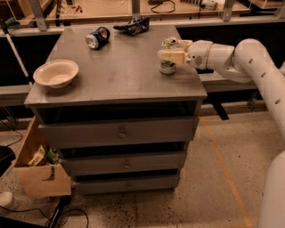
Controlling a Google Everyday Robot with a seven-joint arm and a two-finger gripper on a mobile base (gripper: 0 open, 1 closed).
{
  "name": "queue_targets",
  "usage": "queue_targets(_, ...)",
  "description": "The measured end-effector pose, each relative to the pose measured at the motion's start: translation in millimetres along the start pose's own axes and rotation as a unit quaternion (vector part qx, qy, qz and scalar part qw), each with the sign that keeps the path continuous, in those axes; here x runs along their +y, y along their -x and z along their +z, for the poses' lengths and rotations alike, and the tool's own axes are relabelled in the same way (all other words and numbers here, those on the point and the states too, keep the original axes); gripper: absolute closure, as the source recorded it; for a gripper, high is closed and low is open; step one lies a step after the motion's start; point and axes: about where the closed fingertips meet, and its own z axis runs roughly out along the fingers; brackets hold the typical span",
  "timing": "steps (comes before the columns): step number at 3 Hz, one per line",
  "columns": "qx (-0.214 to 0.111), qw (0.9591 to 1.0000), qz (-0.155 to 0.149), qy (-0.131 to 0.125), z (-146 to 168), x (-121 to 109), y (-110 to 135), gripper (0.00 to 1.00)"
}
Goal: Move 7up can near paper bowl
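Observation:
The 7up can (167,67) is white and green with a silver top. It stands upright near the right edge of the grey cabinet top (120,75). My gripper (169,53) reaches in from the right and sits around the can's upper half, hiding part of it. The paper bowl (56,73) is cream-white and sits at the front left of the cabinet top, far from the can.
A blue-and-red can (97,37) lies on its side at the back left. A dark crumpled bag (133,25) lies at the back centre. The cabinet has drawers (120,132) below. A cardboard box (38,167) stands on the floor at the left. A workbench (111,11) runs behind.

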Motion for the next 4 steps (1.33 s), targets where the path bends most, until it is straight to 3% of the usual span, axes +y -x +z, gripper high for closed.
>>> queue_targets(2,0.0,1.0,0.001,0.005,6,3,0,0.95)
queue_targets(3,0.0,0.9999,-0.004,0.01,11,4,10,1.0)
queue_targets(4,0.003,0.9995,-0.02,0.023,27,9,45,1.0)
